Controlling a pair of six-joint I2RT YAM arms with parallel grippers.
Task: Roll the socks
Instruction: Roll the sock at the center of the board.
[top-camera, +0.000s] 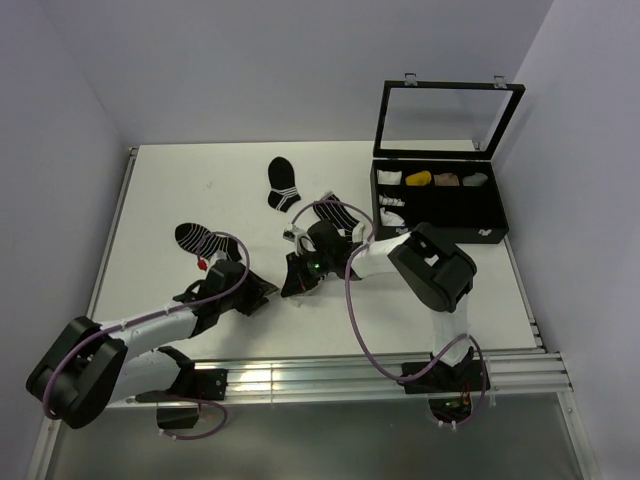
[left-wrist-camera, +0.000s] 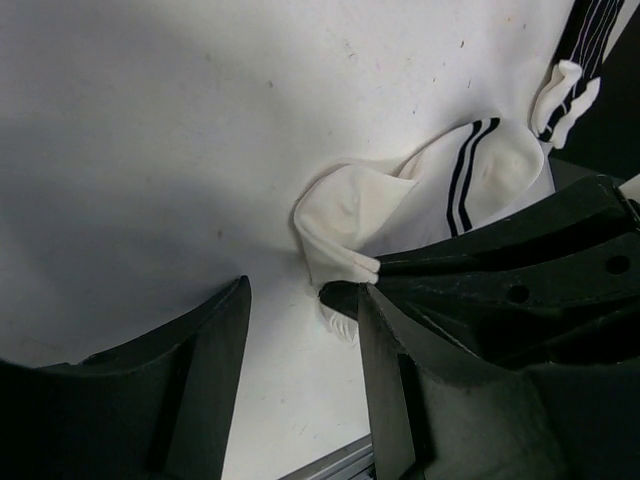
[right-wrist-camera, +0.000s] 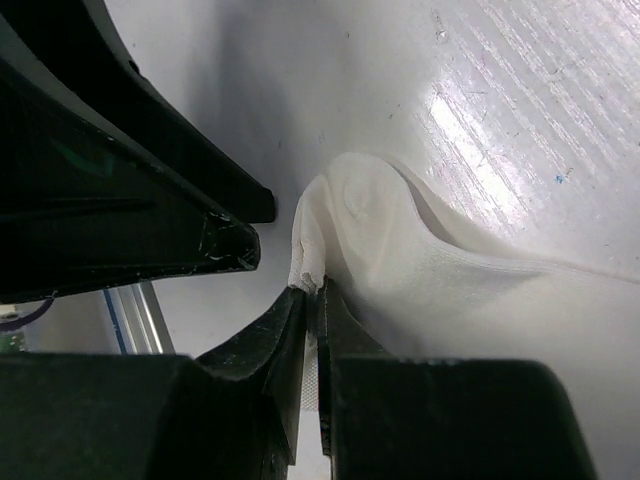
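Right end effector (right-wrist-camera: 313, 293) pinching white sock (right-wrist-camera: 430, 255) edge; left end effector (left-wrist-camera: 305, 300) open.

No legible text or labels anywhere.

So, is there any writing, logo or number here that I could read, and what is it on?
No readable text anywhere in these views.
white sock: only black stripes, no lettering.
black box: a tiny pale mark near its front right corner, too small to read.
left arm and right arm: no legible label.
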